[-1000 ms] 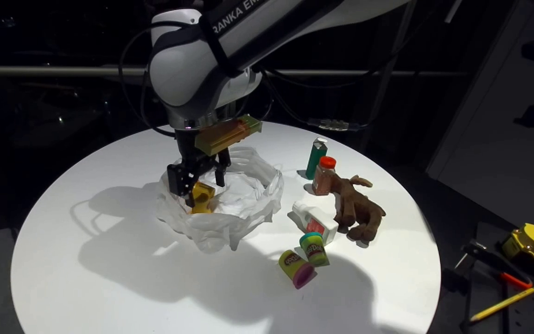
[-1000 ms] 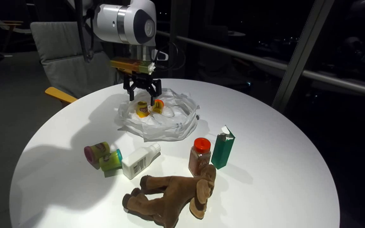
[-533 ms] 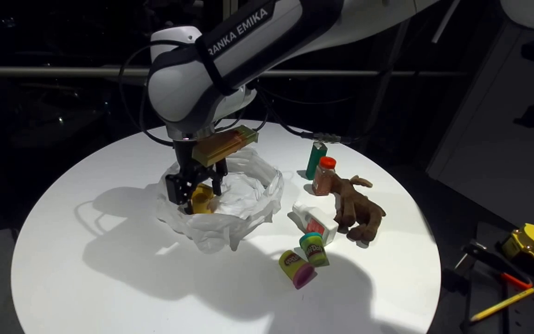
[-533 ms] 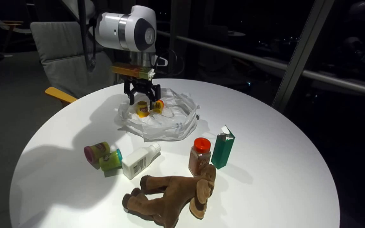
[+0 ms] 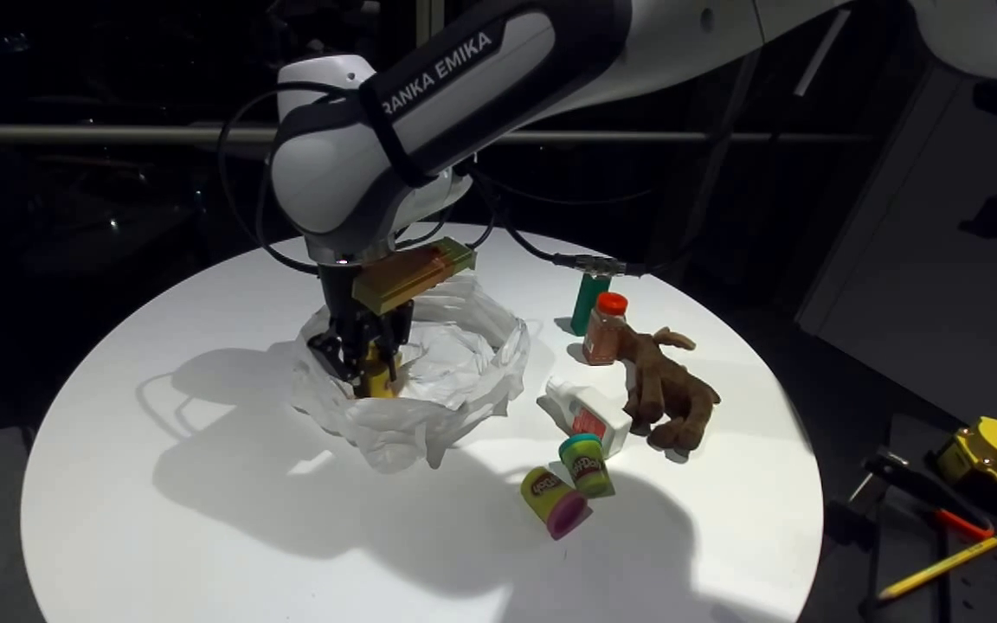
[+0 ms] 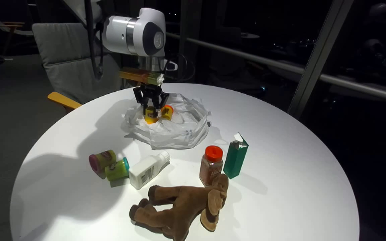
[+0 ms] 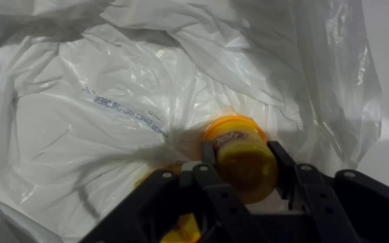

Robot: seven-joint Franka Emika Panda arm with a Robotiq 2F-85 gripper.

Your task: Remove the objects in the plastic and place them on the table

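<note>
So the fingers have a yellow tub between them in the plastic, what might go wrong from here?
The yellow tub looks round and smooth, so it might slip out of the fingers on the way up. The thin plastic lies crumpled under and around it and may snag and lift along. A second tub sits close beside the fingers in an exterior view, so it could get bumped and roll.

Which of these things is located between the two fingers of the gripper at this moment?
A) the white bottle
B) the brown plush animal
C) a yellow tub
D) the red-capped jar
C: the wrist view shows the yellow tub inside the plastic, with one finger of the gripper on each side of it.
</note>
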